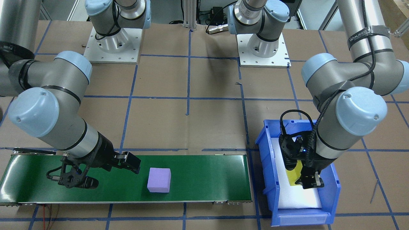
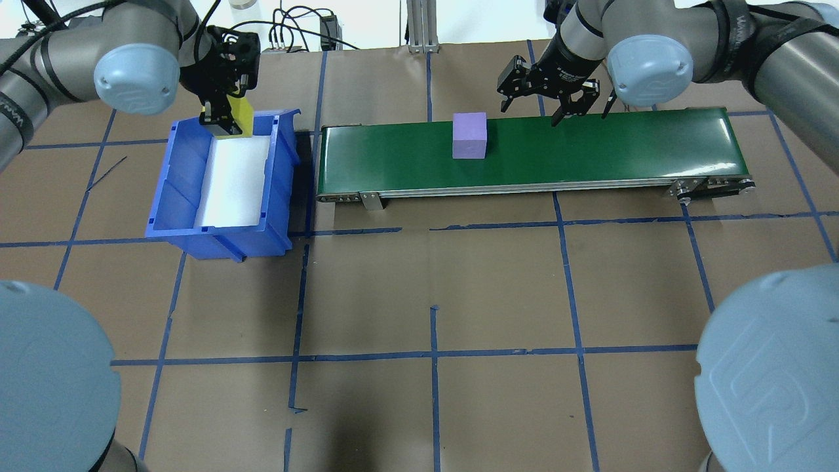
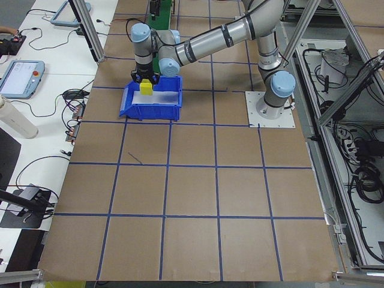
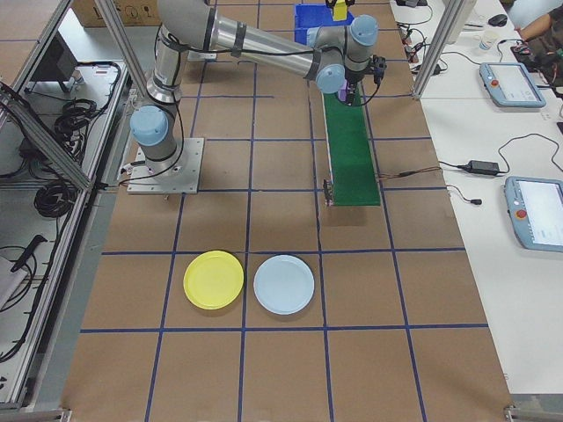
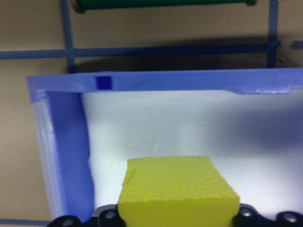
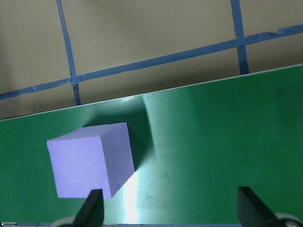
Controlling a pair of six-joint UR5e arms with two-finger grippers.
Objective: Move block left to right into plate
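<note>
The left gripper (image 1: 308, 179) is clamped on a yellow block (image 5: 177, 191), held well above the white foam lining of the blue bin (image 2: 172, 196). In the front-facing view the arm and gripper body cover most of that block, leaving only a yellow sliver; in the left wrist view its lower edge is cut off by the frame, and only the tops of the fingers show beside it.

The right gripper (image 2: 541, 98) hangs over the green conveyor belt (image 2: 590, 151) with its fingers spread apart, holding nothing. A purple block (image 1: 159, 180) sits on the belt beside it, not touching it. In the right wrist view just the two fingertips (image 6: 92, 210) enter at the bottom edge.

The yellow plate (image 4: 214, 280) lies on the brown paper well apart from the belt, beside a pale blue plate (image 4: 283, 284); both appear only in the right-side view.

A strap on the left arm's upper link bears lettering that seems to read "WANJEED" (image 1: 358, 36), though it is too small to be sure.
</note>
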